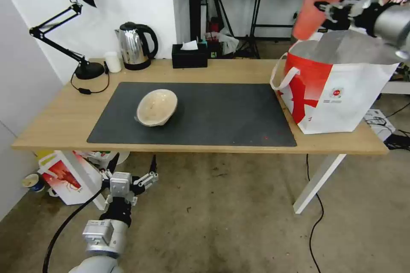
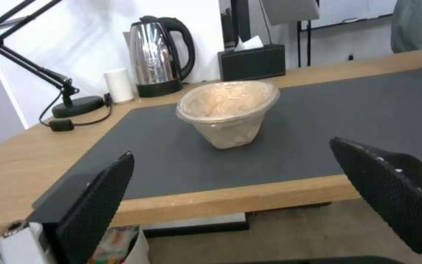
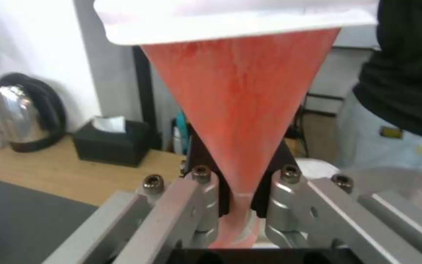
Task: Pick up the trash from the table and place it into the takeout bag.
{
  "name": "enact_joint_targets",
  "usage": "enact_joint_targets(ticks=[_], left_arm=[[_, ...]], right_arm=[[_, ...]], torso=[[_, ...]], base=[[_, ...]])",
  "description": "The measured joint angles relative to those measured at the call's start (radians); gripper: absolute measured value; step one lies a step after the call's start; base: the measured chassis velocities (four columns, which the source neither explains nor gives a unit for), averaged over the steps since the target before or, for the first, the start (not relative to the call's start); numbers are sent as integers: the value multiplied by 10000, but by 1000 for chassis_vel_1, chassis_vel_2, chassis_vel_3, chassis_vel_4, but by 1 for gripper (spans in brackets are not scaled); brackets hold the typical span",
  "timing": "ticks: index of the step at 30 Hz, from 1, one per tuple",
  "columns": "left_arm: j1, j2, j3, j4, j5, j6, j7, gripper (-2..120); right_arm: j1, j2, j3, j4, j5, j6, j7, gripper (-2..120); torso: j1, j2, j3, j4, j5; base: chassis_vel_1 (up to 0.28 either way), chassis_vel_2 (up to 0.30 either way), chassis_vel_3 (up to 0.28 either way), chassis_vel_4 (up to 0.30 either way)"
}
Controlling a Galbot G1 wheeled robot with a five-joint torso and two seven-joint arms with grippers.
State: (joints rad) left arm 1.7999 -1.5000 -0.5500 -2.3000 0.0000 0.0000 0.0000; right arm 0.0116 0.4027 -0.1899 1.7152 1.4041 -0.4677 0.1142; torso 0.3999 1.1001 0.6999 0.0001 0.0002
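Right gripper: the right gripper [image 1: 337, 8] is hanging above the takeout bag [image 1: 341, 89], its fingers clamped on the tall red cup [image 1: 318, 6]; in the right wrist view the cup [image 3: 240, 106] is being pinched low on its body, lid end leaning up and back toward the wrist.
Reason for hold: judged, the cup is being carried tilted over the bag's open mouth so it can drop inside.
Room below: the foil-lined opening is sitting just under the cup's base, wide and unobstructed; the bag's rim is the nearest edge.
Left gripper: the left gripper [image 1: 128, 183] is waiting low, before the table [image 1: 55, 123] edge, fingers [image 2: 99, 205] spread apart.
Remaining trash: the beige bowl [image 1: 156, 107] is standing upright on the dark mat [image 1: 222, 115], ahead of the left gripper, open mat all round.
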Motion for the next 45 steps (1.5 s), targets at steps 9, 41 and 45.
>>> enact_joint_targets(ticks=[9,41,45], left_arm=[[0,0,0,0,0,0,0,100],[0,0,0,0,0,0,0,100],[0,0,0,0,0,0,0,100]], right_arm=[[-559,-230,275,-582,-302,12,-260,6],[-2001,-504,722,-2092,-2170,-358,-170,34],[-1943,-555,719,-2015,-2257,-502,-5,48]], torso=[[1,0,1,0,0],[1,-1,0,-2,-2],[1,-1,1,0,-2]], base=[[0,0,0,0],[0,0,0,0],[0,0,0,0]])
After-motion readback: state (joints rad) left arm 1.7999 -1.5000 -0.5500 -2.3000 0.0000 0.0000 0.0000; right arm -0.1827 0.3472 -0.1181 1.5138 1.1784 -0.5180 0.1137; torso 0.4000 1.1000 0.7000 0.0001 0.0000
